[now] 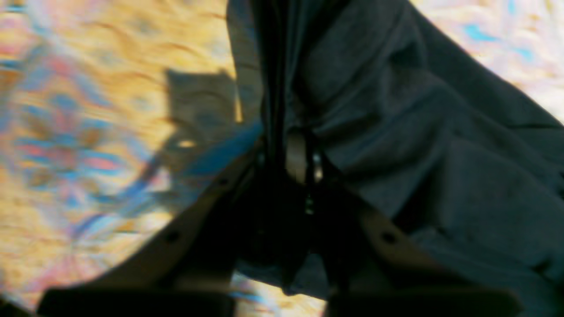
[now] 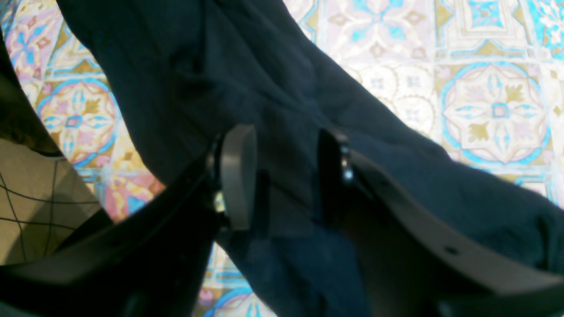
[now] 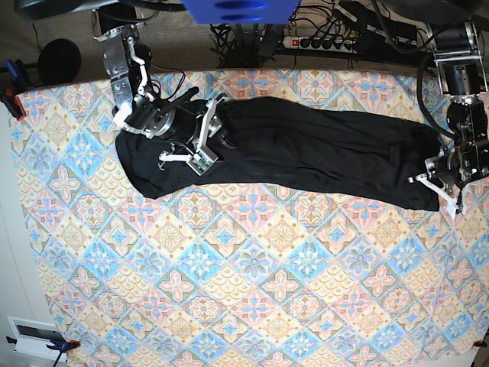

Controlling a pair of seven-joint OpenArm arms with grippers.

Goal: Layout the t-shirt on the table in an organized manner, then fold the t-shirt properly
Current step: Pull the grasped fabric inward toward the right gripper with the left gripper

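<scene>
Pastel diamond tiles in blue, pink and yellow cover the worktop (image 3: 252, 306), and the t-shirt (image 3: 306, 157) lies across its far half as one long, bunched band running from side to side, not yet spread flat.

At the band's end on the base view's right, the left gripper (image 1: 293, 154) has its jaws drawn narrow, and the wrist view shows dark cloth gathered between them, so it seems to have pinched an edge of the garment. Over the opposite end, the right gripper (image 2: 286, 176) stands with jaws apart, fabric lying between the pads, which do not look pressed together; I judge it has not gripped.

This looks like the laying-out step, early in the task, with no fold begun. Next, the right jaws need to close on their end, then both arms should draw the cloth apart and open the bunched body evenly without dragging the table cover.
</scene>
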